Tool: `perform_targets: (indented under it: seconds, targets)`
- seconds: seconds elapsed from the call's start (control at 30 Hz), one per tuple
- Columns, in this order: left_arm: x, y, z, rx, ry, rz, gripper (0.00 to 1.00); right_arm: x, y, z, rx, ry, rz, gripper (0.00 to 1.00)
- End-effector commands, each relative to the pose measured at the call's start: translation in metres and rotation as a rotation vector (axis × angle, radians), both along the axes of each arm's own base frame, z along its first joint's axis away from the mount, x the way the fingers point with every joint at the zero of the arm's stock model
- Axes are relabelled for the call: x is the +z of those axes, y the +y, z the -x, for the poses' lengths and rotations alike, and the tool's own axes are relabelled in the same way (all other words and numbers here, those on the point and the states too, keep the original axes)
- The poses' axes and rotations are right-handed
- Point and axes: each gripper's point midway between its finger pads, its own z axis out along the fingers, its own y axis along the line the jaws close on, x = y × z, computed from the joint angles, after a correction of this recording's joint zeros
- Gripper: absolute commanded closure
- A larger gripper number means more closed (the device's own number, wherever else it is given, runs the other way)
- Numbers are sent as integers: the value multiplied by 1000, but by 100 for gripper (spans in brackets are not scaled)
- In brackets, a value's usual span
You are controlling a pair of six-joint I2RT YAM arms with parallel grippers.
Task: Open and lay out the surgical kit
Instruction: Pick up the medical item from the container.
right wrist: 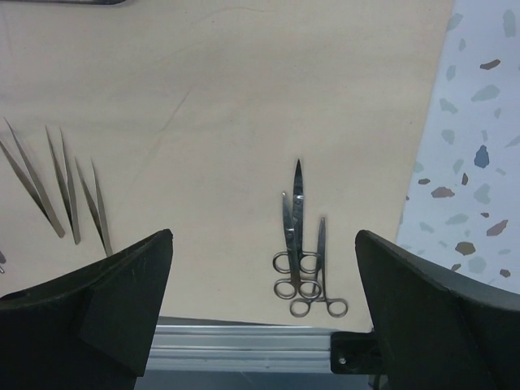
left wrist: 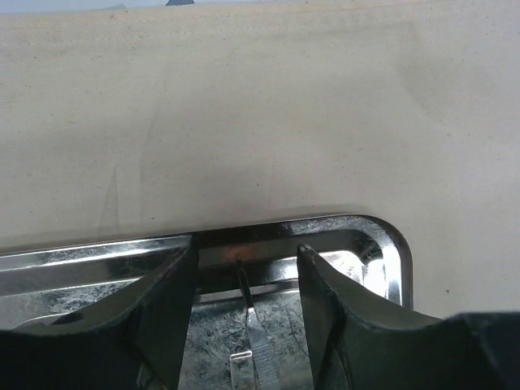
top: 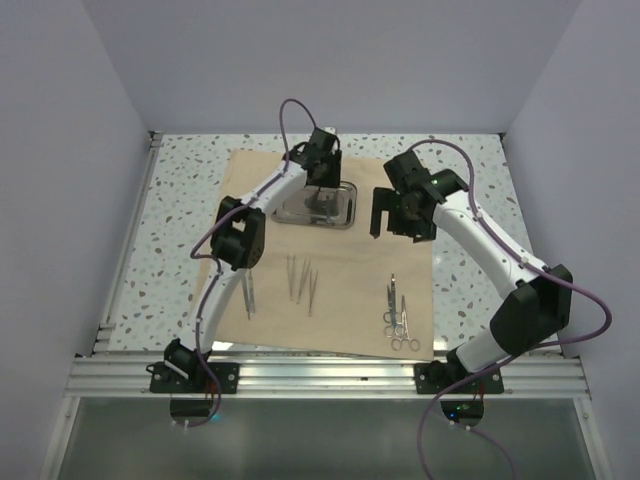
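The tan cloth wrap (top: 340, 300) lies spread flat on the table. The shiny steel tray (top: 345, 212) sits on its far part. My left gripper (top: 320, 198) reaches down into the tray. In the left wrist view it (left wrist: 246, 253) is open, its fingers on either side of a scalpel (left wrist: 255, 329) lying in the tray (left wrist: 388, 248), without touching it. My right gripper (top: 397, 230) hangs open and empty above the cloth, right of the tray. Its wrist view (right wrist: 264, 236) shows ring-handled scissors and forceps (right wrist: 297, 244) and several tweezers (right wrist: 61, 175) laid on the cloth.
Tweezers (top: 301, 278) lie mid-cloth, ring-handled instruments (top: 398, 315) near the front right, and slim instruments (top: 248, 295) beside the left arm's elbow. Speckled tabletop (top: 470, 170) surrounds the cloth. An aluminium rail (top: 330, 375) runs along the near edge; white walls enclose the sides.
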Motion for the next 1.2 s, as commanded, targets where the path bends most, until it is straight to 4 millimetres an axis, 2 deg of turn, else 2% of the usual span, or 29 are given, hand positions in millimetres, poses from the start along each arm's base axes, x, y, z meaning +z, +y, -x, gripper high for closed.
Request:
perform_targets:
  seconds: [0.0,0.2,0.37,0.43,0.67,0.77,0.83,0.93,1.03,1.13,1.17]
  targets:
    - [-22,9,2,-20,-16,-138,44,5,-11,2,0,-12,16,2]
    - [-51,28,29,-38,46,-317,57,0,-10,-1,-7,-5,-7,2]
    - [-75,40,47,-40,123,-370,69,-1,-14,1,-10,-6,-9,2]
    - [-80,40,51,-46,136,-383,74,-3,-16,2,-13,-2,-8,2]
    - [-96,41,64,-57,179,-413,82,-3,-23,7,-25,-2,-16,2]
    - [-104,44,70,-61,205,-429,89,-4,-24,8,-24,-4,-19,3]
    - [-108,46,74,-64,218,-430,97,-5,-25,9,-29,-2,-21,4]
    - [-108,45,77,-68,226,-421,100,-7,-24,11,-27,1,-25,4]
    - [-97,42,71,-65,203,-403,100,-10,-24,12,-29,7,-28,5]
    - [-77,36,63,-62,170,-362,100,-9,-23,12,-27,3,-34,6]
    - [-62,33,56,-57,145,-334,100,-10,-23,11,-28,2,-35,6]
